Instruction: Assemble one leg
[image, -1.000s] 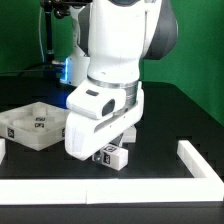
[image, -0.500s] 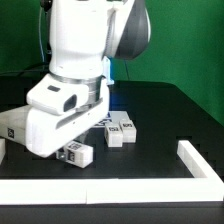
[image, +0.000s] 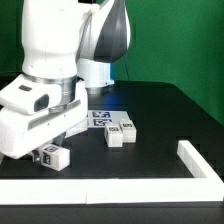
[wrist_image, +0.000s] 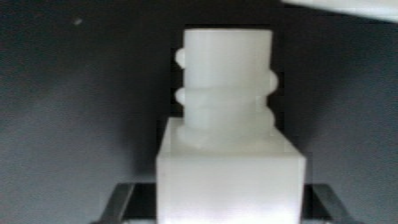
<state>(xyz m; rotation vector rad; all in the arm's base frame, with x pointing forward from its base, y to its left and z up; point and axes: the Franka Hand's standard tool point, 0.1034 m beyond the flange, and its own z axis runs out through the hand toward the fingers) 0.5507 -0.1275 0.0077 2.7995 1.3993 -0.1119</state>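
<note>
My gripper (image: 47, 154) is shut on one leg (image: 54, 158), a stubby white peg with black-and-white tags, and holds it low over the black table at the exterior view's left front. In the wrist view the leg (wrist_image: 228, 110) fills the middle, its square block gripped between my dark fingers (wrist_image: 135, 204), its rounded ribbed end pointing away from my gripper (wrist_image: 228, 206). Two lookalike legs (image: 120, 132) lie side by side near the table's middle. The wide white panel is hidden behind my arm.
A flat tagged white piece (image: 100, 117) lies just behind the two loose legs. A white L-shaped border (image: 190, 156) runs along the table's front and the exterior view's right corner. My arm's bulk (image: 50, 70) covers the exterior view's left side.
My arm has swung from the table's middle to the exterior view's left, carrying the leg with it. The two loose legs came into sight; the white panel is now covered.
</note>
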